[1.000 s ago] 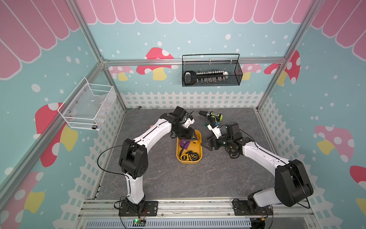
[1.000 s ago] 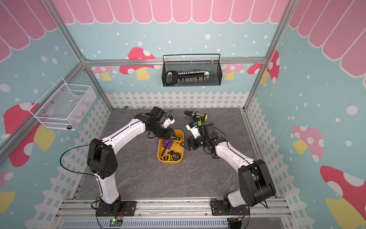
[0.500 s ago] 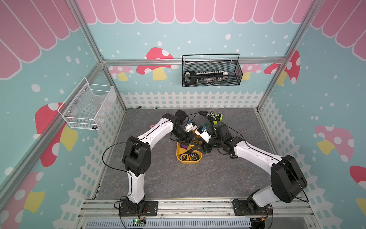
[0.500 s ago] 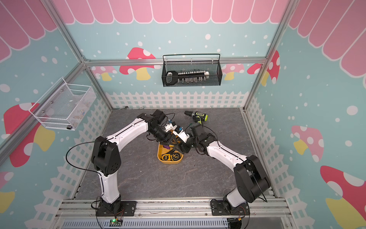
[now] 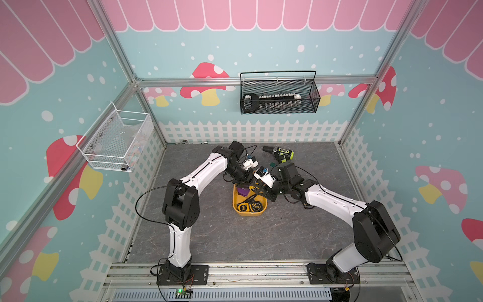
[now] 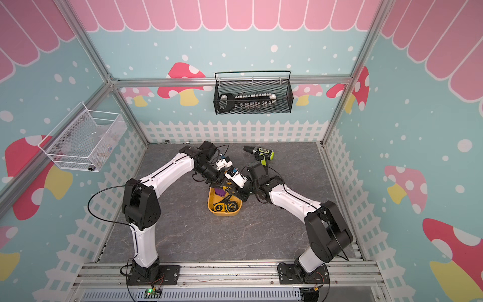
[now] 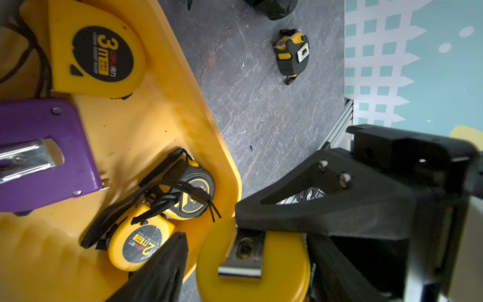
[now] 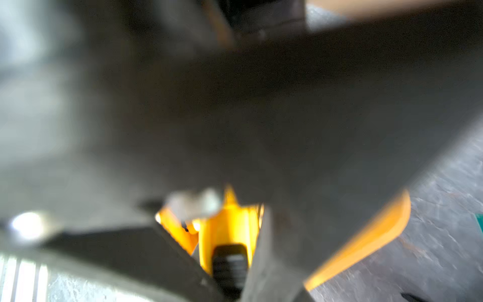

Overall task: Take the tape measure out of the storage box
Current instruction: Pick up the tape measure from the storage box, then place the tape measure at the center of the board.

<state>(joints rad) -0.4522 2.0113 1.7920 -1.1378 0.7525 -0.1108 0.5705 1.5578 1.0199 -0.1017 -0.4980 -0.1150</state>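
The yellow-orange storage box (image 5: pixel 249 213) (image 7: pixel 209 136) lies mid-floor between both arms. Above its far end, a yellow tape measure (image 7: pixel 282 264) with a metal clip hangs between the two grippers. My right gripper (image 8: pixel 230 261) is shut on it, and its yellow body and black slider (image 8: pixel 230 264) show between the blurred fingers. My left gripper (image 7: pixel 248 269) stands open around the same tape measure, one finger (image 7: pixel 162 266) apart from it. In both top views the grippers meet over the box (image 6: pixel 224 213). Inside lie a 3 m tape (image 7: pixel 102 57), a 2 m tape (image 7: pixel 141 245), a black-yellow one (image 7: pixel 190 191) and a purple one (image 7: pixel 44 154).
A black-yellow tape measure (image 7: pixel 291 55) lies on the grey floor outside the box. A green-black drill (image 5: pixel 281 153) rests near the back wall. A black wire basket (image 5: pixel 278 98) hangs on the back wall, a white mesh basket (image 5: pixel 117 141) on the left wall.
The right arm swung left to meet the left gripper over the box and its jaws shut on the yellow tape measure. The left gripper's jaws opened off it.
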